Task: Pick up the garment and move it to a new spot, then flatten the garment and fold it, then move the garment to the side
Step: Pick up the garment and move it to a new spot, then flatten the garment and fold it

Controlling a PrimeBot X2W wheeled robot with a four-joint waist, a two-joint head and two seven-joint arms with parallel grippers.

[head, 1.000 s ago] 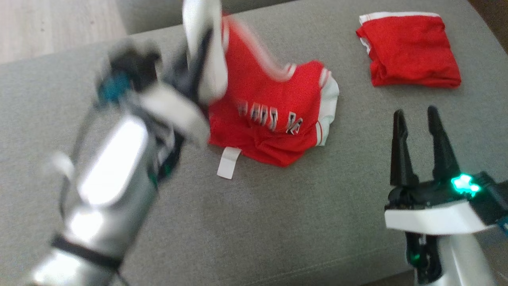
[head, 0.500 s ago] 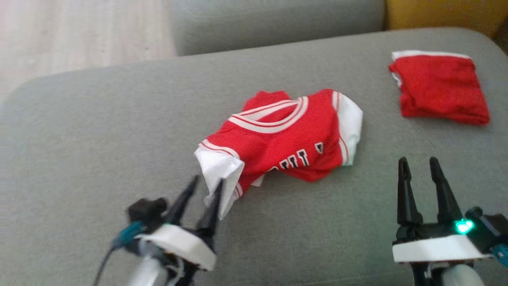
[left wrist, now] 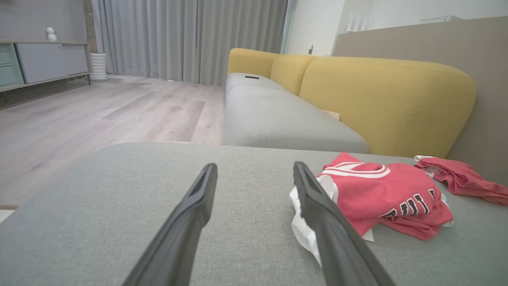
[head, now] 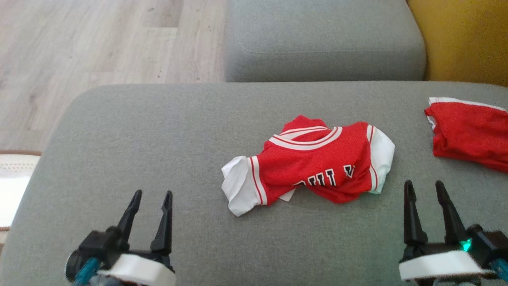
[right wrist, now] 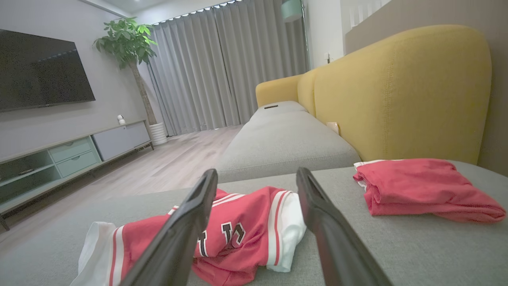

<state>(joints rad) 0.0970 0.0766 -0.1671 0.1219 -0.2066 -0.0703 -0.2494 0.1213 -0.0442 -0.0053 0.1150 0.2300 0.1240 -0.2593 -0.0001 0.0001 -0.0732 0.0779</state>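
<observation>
The left claw point(head: 152, 194) is standing open and empty over the sofa point(head: 131, 131), fingers pointing to 12 o'clock in the head view. The right claw point(head: 424, 184) is likewise gaping, gripping nothing.

The jersey point(head: 317, 167) is lying crumpled on the seat between the two, touching neither. From the left claw it is sitting between 2 and 3 o'clock, its white sleeve point(head: 238, 190) being the closest part. From the right claw it is sitting at about 10 o'clock, and that claw is looking the nearer of the two. The jersey's long axis is running close to the 9-to-3 line, the right end tipping a little toward 2, so each claw is facing one sleeve end, which should suit a two-handed spread.

Black letters edged in white are showing across the chest; a fold is swallowing part of them, leaving something like "ULL", the whole word unreadable. A white tag point(head: 287, 194) is peeking from under the jersey's near edge, too small to read.

Folded red shorts point(head: 468, 135) are lying apart at 1 o'clock from the right claw.
</observation>
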